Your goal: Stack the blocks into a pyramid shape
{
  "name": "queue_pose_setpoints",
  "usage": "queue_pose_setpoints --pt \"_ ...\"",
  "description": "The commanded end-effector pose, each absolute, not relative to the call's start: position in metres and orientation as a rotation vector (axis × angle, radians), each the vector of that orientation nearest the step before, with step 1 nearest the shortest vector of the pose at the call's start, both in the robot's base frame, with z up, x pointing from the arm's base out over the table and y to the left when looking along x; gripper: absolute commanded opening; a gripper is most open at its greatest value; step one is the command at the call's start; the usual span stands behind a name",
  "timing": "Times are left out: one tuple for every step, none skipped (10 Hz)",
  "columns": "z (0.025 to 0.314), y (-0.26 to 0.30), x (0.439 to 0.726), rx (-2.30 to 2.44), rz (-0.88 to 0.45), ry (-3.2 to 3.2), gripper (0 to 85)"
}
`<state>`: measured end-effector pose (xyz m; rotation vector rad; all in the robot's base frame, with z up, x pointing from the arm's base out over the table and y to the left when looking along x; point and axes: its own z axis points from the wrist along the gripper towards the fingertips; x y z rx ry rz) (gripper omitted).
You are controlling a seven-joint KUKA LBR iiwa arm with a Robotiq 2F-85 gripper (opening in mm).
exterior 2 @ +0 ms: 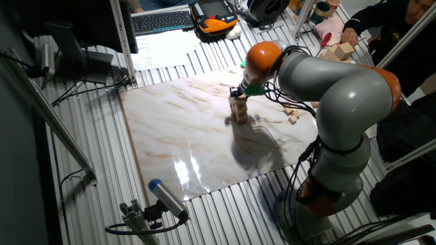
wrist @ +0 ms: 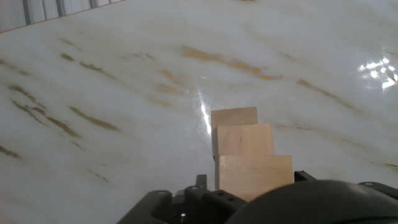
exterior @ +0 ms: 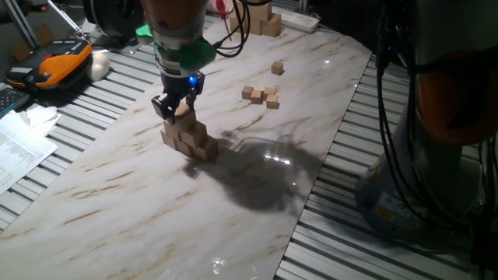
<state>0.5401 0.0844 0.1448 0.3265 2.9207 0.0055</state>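
The blocks form a small pyramid (exterior: 189, 138) of light-tan wooden cubes on the marble board (exterior: 117, 202), also seen in the other fixed view (exterior 2: 239, 109). My gripper (exterior: 177, 107) stands straight above the pyramid, its fingers astride the top block (exterior: 183, 112) and opening. The top block rests on or just above the row below. In the hand view the blocks show as three steps, the nearest block (wrist: 254, 177) right under the hand and two lower ones (wrist: 241, 139) beyond. The fingertips are hidden there.
Several much smaller tan cubes (exterior: 261, 95) lie right of the pyramid, and one (exterior: 277, 68) lies farther back. A pile of bigger pale blocks (exterior: 264, 21) stands at the back. An orange device (exterior: 58, 62) and papers (exterior: 19, 148) lie at the left. A person (exterior 2: 388, 27) sits nearby.
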Motion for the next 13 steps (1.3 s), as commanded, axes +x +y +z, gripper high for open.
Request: queue_pose_setpoints --pt "0.145 0.084 0.540 0.326 0.009 2.925 68.0" --pt "0.148 0.083 0.539 0.332 0.012 2.933 68.0" --pt "0.152 0.083 0.539 0.335 0.012 2.937 68.0" --pt "0.158 0.083 0.540 0.332 0.018 2.952 51.0" --pt "0.163 0.082 0.541 0.328 0.034 2.964 51.0" --pt "0.169 0.081 0.542 0.329 0.032 2.968 51.0" --pt "0.175 0.079 0.543 0.325 0.029 2.974 51.0" --pt "0.184 0.078 0.544 0.327 0.021 2.984 51.0" --pt "0.190 0.078 0.544 0.334 0.019 2.984 51.0" --pt "0.195 0.077 0.545 0.339 0.034 2.990 51.0" --pt "0.201 0.074 0.548 0.325 0.083 3.011 34.0" --pt "0.204 0.071 0.549 0.304 0.135 3.033 34.0" --pt "0.206 0.067 0.552 0.278 0.172 3.053 17.0"
